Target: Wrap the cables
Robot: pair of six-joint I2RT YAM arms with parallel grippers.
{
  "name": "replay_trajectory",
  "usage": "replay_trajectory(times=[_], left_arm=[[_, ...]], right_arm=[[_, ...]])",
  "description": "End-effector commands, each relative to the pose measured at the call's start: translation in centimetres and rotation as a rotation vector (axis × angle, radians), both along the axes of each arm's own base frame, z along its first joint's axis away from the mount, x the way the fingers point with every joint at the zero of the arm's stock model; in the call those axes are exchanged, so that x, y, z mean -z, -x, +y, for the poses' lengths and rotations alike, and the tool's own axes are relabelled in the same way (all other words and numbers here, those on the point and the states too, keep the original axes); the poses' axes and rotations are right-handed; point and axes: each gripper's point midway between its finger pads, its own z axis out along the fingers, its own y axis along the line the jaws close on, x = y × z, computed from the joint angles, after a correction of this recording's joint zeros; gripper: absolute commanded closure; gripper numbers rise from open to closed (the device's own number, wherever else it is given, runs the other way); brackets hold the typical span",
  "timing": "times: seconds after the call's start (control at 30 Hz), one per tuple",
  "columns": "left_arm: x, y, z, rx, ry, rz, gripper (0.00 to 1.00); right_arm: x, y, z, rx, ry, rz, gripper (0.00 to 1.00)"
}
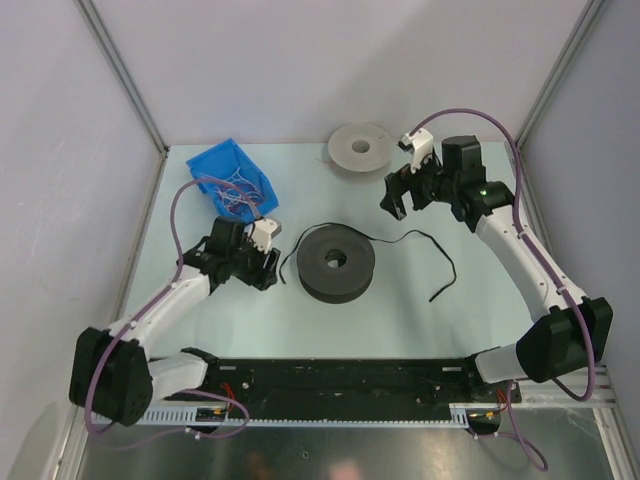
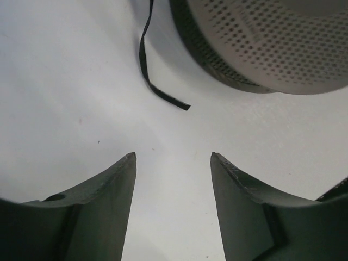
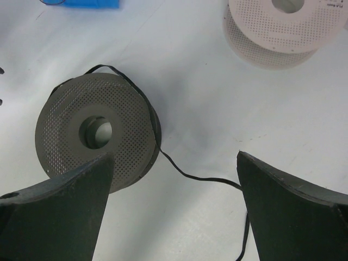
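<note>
A black perforated spool [image 1: 336, 262] lies flat mid-table. A thin black cable [image 1: 440, 255] is partly looped round it. One length trails off to the right and curls back toward the near side. A short cable end [image 1: 283, 262] sticks out on the spool's left. My left gripper [image 1: 266, 273] is open and empty, low over the table just left of the spool; its view shows that cable end [image 2: 163, 97] and the spool's rim [image 2: 272, 49] ahead of the fingers. My right gripper [image 1: 398, 205] is open and empty, raised behind and right of the spool [image 3: 95, 133], over the trailing cable [image 3: 201, 176].
A white spool [image 1: 360, 150] lies at the back centre and also shows in the right wrist view [image 3: 285, 30]. A blue bin [image 1: 232, 180] with tangled light cords sits at the back left. Grey walls enclose the table's sides and back.
</note>
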Motion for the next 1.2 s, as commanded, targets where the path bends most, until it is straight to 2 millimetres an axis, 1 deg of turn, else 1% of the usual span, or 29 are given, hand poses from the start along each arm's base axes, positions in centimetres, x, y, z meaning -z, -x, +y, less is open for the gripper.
replay_trajectory(times=[0.0,0.13,0.23,0.43,0.6,0.7,0.8,0.87,0.93,1.03,1.1,1.17], left_arm=[[0.6,-2.3,0.3,-0.127,-0.013,0.028,0.40],[2.1,-3.0,0.4,-0.212,-0.021,0.095,0.43],[2.6,-4.0,0.5,-0.298,-0.040,0.108,0.45],[2.9,-5.4,-1.1,-0.353,-0.046,0.099,0.46],[4.2,-6.6,-0.7,-0.430,-0.118,0.085,0.49],[5.5,-6.7,-0.9,-0.442,-0.139,0.114,0.52],[7.3,-6.5,-1.1,-0.445,-0.165,0.156,0.55],[8.4,-6.4,-0.9,-0.456,-0.190,0.178,0.58],[9.1,-6.4,-0.6,-0.468,-0.210,0.194,0.59],[9.4,-6.2,-0.8,-0.460,-0.200,0.209,0.60],[9.4,-6.1,-0.9,-0.459,-0.196,0.213,0.64],[8.6,-6.5,-1.2,-0.460,-0.158,0.199,0.65]], right_arm=[[-1.2,-1.4,0.1,0.026,0.008,-0.079,0.01],[-1.0,-1.5,-0.2,0.039,0.019,-0.075,0.01],[-0.7,-1.6,-0.3,0.044,0.022,-0.067,0.01],[-0.6,-1.8,-0.5,0.055,0.027,-0.069,0.01],[-0.7,-2.0,-0.6,0.064,0.024,-0.070,0.01],[-0.8,-2.0,-0.6,0.066,0.021,-0.073,0.01],[-0.8,-2.0,-0.8,0.070,0.020,-0.072,0.01],[-0.8,-2.0,-1.0,0.074,0.023,-0.072,0.01],[-0.8,-2.1,-1.2,0.079,0.023,-0.070,0.01],[-0.8,-2.1,-1.5,0.089,0.022,-0.070,0.01],[-0.6,-2.2,-1.6,0.092,0.020,-0.068,0.01],[-0.5,-2.2,-1.6,0.092,0.017,-0.066,0.01]])
